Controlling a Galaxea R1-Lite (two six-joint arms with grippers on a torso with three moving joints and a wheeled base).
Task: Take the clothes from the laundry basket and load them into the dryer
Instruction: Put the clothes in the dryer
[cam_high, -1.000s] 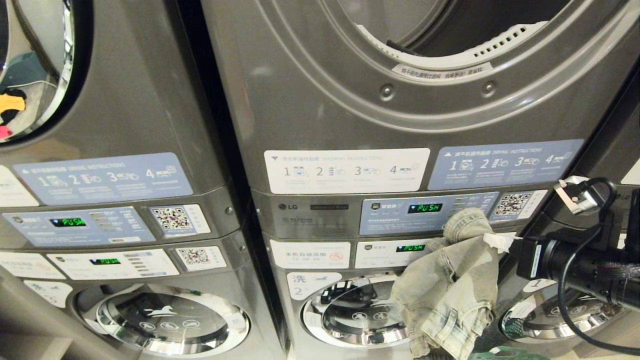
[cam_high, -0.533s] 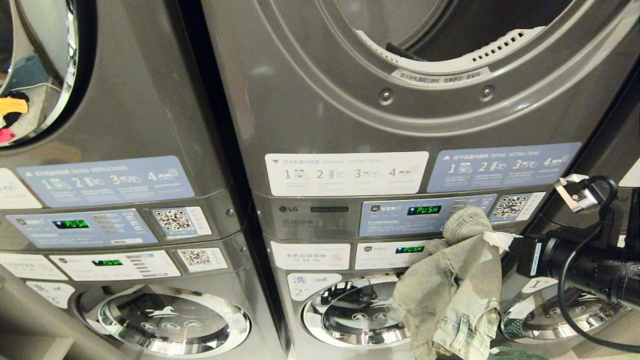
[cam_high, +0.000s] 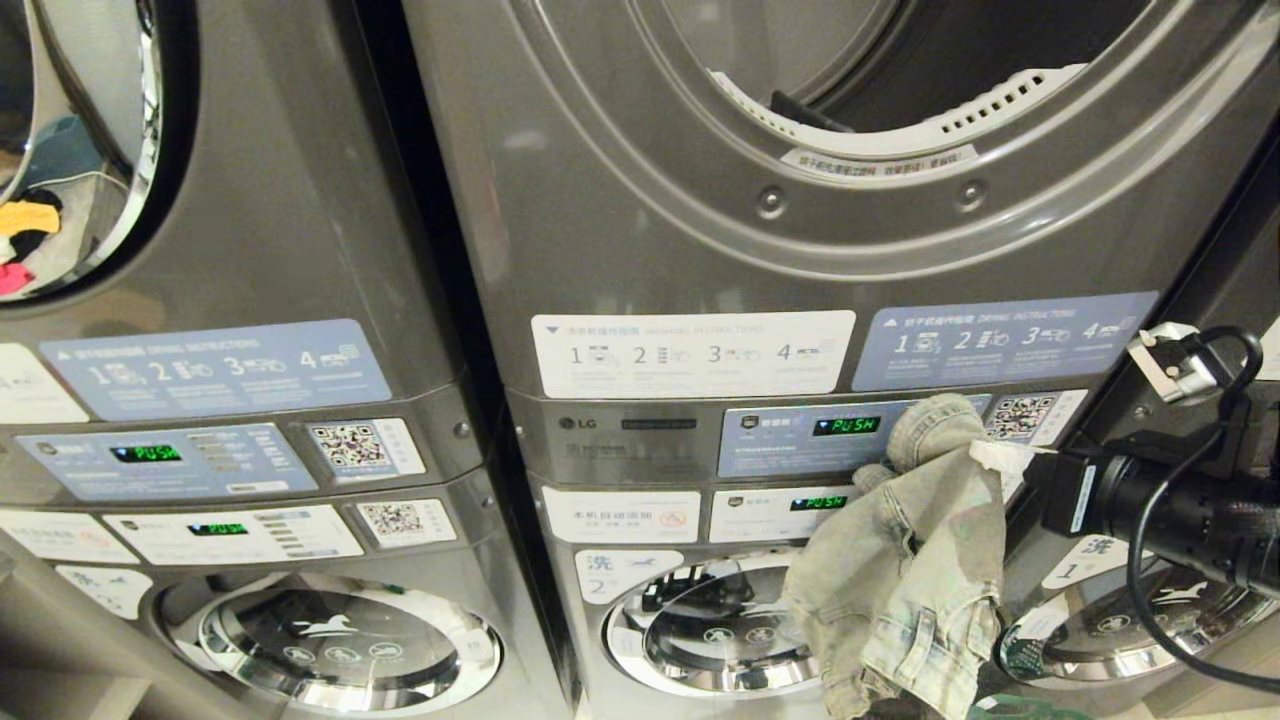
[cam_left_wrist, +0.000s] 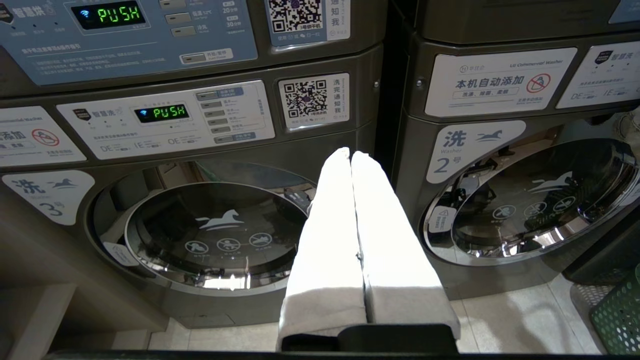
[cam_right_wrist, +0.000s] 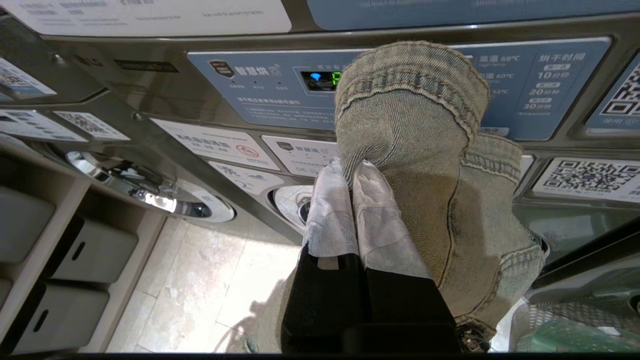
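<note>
We had the right claw (cam_right_wrist: 350, 172) clenched on one of the clothes (cam_high: 905, 560), a washed denim garment that hung in a bunch from the white-wrapped fingertips (cam_right_wrist: 372, 200), in front of the control panel (cam_high: 850, 432) of the middle machine. Over the last second the whole head view slid down a little, so the dryer (cam_high: 620, 200) opening at twelve o'clock sat lower in frame and the panels with it; we read that as our own torso rising, not the machines moving. The garment also stood slightly higher against the panel than before, now covering part of the blue sticker. That suggested we were lifting the load toward the open drum, with the hoist only partly done. The laundry basket (cam_right_wrist: 565, 335) lay below at five o'clock, probably just under the hanging denim, though only a green edge showed. The left claw (cam_left_wrist: 351, 157) stayed pressed together, empty, parked facing the lower washers (cam_left_wrist: 215, 230).
</note>
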